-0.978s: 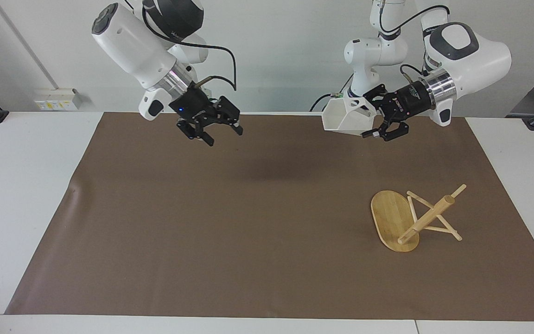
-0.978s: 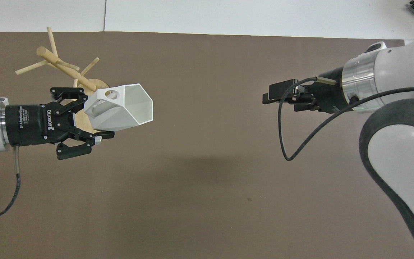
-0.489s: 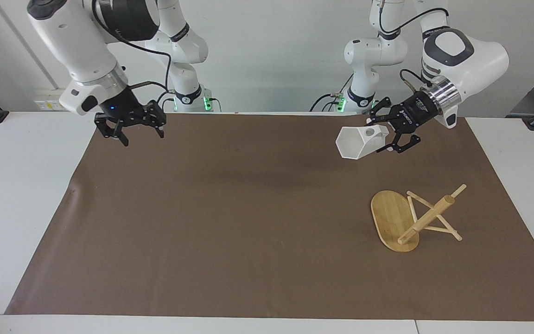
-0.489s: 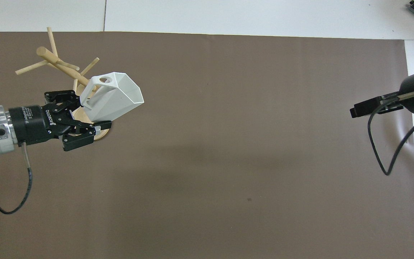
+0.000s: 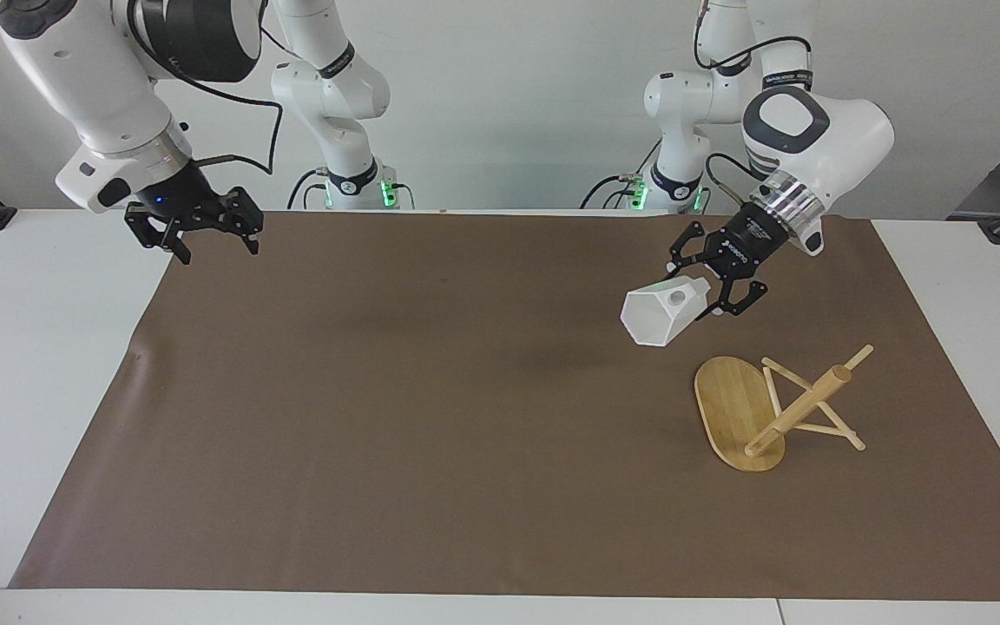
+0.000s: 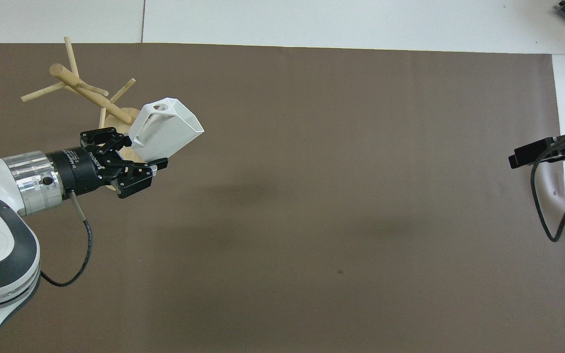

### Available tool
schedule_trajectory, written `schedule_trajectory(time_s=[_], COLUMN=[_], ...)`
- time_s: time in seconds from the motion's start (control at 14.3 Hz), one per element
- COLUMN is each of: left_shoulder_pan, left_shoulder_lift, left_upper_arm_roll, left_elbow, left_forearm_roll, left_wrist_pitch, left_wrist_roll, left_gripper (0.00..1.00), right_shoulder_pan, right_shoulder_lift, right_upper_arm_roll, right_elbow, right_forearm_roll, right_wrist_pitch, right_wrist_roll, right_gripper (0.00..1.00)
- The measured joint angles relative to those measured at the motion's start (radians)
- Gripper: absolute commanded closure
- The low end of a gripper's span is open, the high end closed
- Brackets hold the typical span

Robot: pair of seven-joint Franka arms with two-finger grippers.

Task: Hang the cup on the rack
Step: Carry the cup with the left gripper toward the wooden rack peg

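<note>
brown mat point(image 5: 430, 417), left fingers point(image 5: 713, 305) clamping cup point(image 5: 658, 316), right fingers point(image 5: 180, 253) spread

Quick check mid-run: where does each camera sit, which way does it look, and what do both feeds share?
Facing view: high across the table, looking at both arm bases; right end effector waits open at the mat's edge.
Overhead view: above the robots' end, looking steeply down; left end effector enters bottom left.
Shared: cup held over the mat, bamboo rack.
</note>
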Motion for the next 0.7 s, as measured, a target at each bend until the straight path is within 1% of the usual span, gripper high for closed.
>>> schedule_trajectory(time_s=[0.49,0.7], left_shoulder_pan=[0.000,0.000], left_shoulder_lift=[0.036,0.058], left_upper_arm_roll=[0.002,0.002], left_elbow=[-0.007,-0.009], left_forearm_roll=[0.000,0.000], left_wrist_pitch=[0.147,0.208], left_wrist_roll=[-0.060,-0.088], left_gripper=[1.00,1.00], right_shoulder_pan=[0.009,0.010], right_shoulder_lift=[-0.002,-0.005], right_upper_arm_roll=[0.000,0.001], right_elbow=[0.000,0.002], right_forearm_roll=[0.000,0.000], right_wrist_pitch=[-0.011,-0.011], right_wrist_roll=[0.075,0.080], right_gripper=[0.00,0.00])
